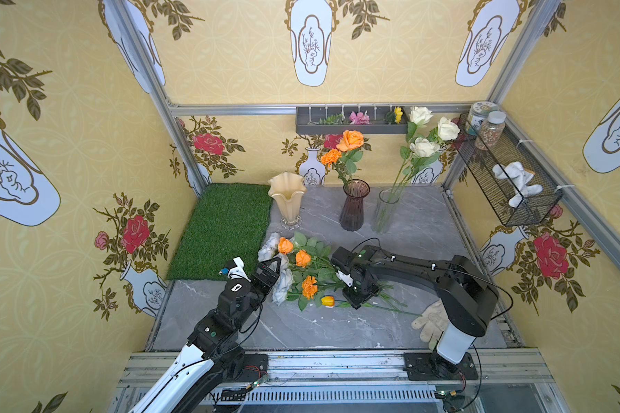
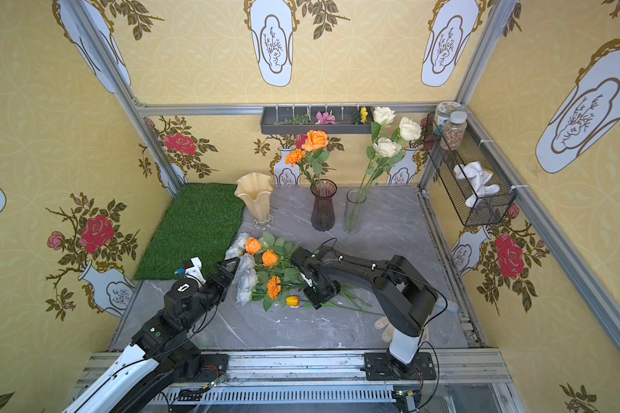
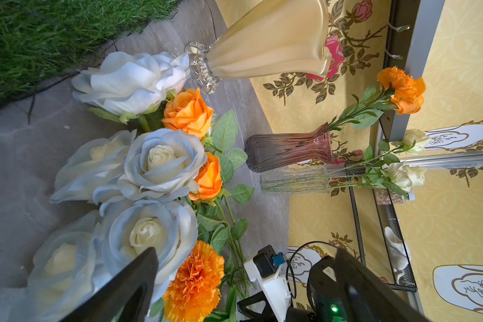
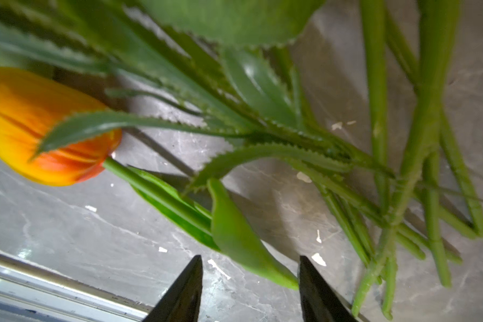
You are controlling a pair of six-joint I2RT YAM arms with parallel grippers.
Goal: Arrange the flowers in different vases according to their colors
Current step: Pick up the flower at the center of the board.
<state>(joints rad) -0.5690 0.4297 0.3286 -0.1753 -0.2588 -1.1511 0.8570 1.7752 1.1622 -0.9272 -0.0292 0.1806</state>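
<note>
1. Straddling the tulip point(image 4: 39, 125) leaf on the marble tabletop point(image 1: 337, 329), the right gripper point(image 4: 249, 257) has its jaws apart, unclamped.
2. Left gripper point(image 1: 271, 268) spread wide and empty, just beside the pale blue roses point(image 1: 281, 282).
3. Orange blooms point(image 1: 351, 140) stand in the purple vase point(image 1: 354, 211), cream roses point(image 1: 423, 147) in the clear cylinder vase point(image 1: 385, 211).

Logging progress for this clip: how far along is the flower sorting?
Done: orange blooms in the purple vase, cream roses in the clear vase. In hand: right tool, jaws apart, over the stem of the tulip. Left: the pile on the table; cream-amber vase empty.
</note>
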